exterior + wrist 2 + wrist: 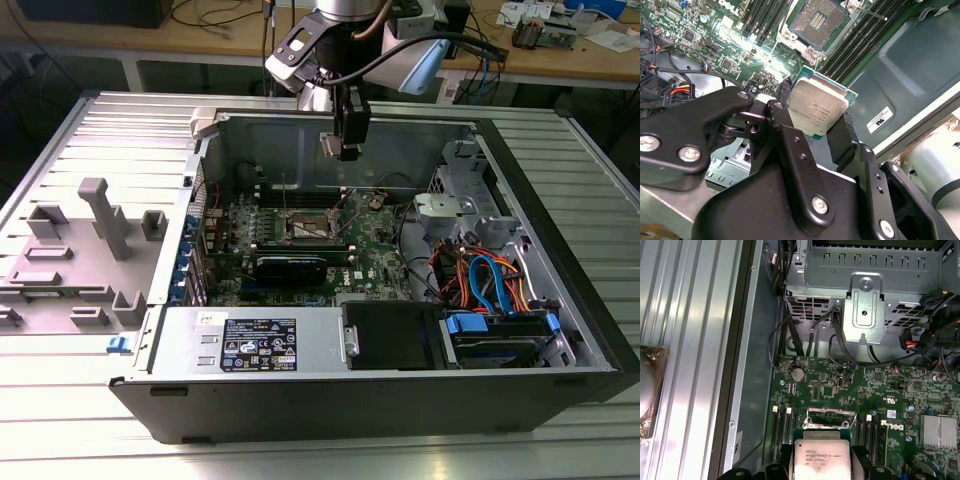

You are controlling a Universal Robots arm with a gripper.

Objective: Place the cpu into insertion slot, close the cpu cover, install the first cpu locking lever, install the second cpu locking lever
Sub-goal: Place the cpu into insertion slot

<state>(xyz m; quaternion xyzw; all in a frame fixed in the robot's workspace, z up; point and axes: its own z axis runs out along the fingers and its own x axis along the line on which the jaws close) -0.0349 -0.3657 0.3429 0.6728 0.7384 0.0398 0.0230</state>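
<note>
My gripper (341, 146) hangs over the rear of the open computer case, shut on the cpu (330, 145). In the second wrist view the cpu (817, 106) is a silver-topped square on a green base, clamped at two opposite edges by the black fingers (785, 97). The insertion slot (817, 20) lies uncovered on the green motherboard (727, 45), some way below the chip. In the exterior view the insertion slot (308, 228) sits below the gripper and nearer the camera. In the first wrist view the cpu (822, 460) is in front of the raised cpu cover (832, 416).
Long black memory slots (855, 40) flank the socket. A black card (290, 268) lies across the board in front of it. A metal drive cage (867, 295) and cable bundles (485, 275) fill the case on the exterior view's right. Grey fixtures (105, 215) stand outside on the exterior view's left.
</note>
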